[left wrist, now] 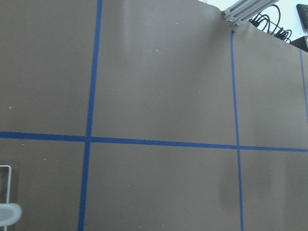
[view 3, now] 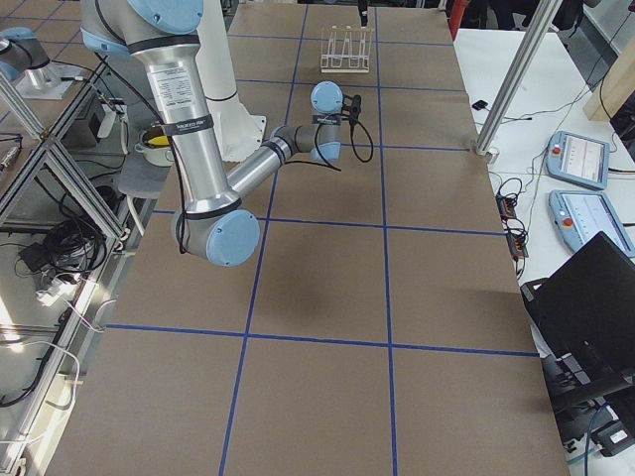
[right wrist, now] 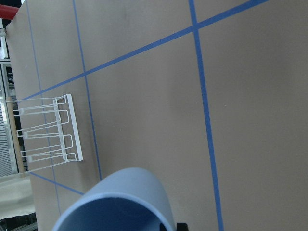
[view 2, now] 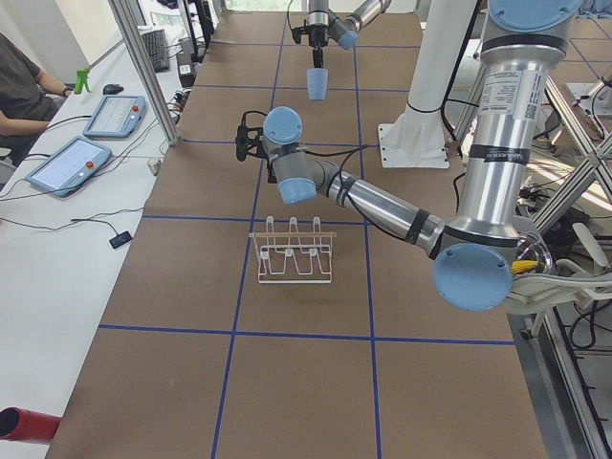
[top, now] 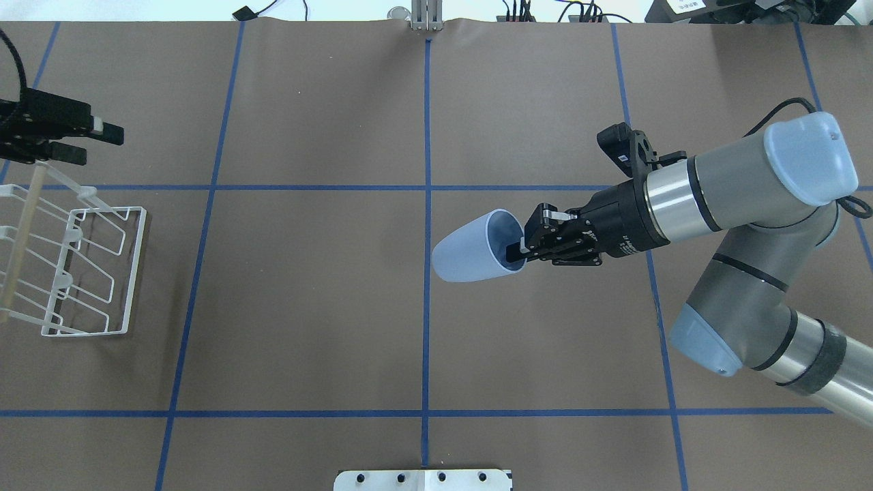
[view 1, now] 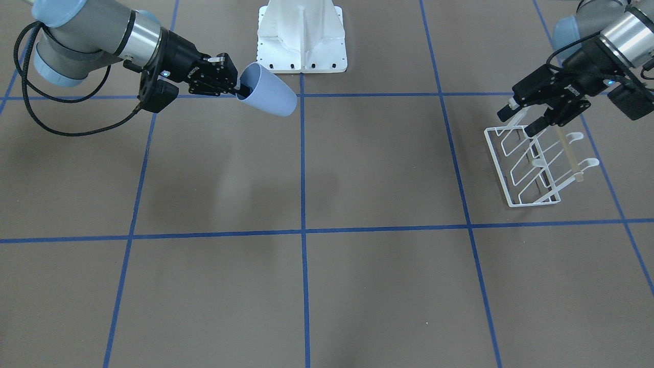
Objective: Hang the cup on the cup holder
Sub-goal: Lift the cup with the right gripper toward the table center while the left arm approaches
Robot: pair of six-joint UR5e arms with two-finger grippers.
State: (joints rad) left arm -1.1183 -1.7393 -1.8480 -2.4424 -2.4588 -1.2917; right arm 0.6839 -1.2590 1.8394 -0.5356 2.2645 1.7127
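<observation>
The light-blue cup (view 1: 271, 94) hangs on its side in the air, above the table's middle (top: 470, 252). My right gripper (view 1: 240, 91) is shut on its rim, one finger inside and one outside (top: 522, 249). The cup's rim fills the bottom of the right wrist view (right wrist: 120, 202). The white wire cup holder (view 1: 496, 164) with its tan wooden bar (top: 20, 239) stands on the table at my far left (top: 136, 269). My left gripper (view 1: 522, 118) is open and empty, just above the holder's far end (top: 92, 143). The holder also shows in the right wrist view (right wrist: 77, 127).
The white robot base mount (view 1: 301, 41) stands at the table's near middle edge (top: 423, 479). Blue tape lines divide the brown table. An operator with tablets (view 2: 86, 143) sits beyond the table's far side.
</observation>
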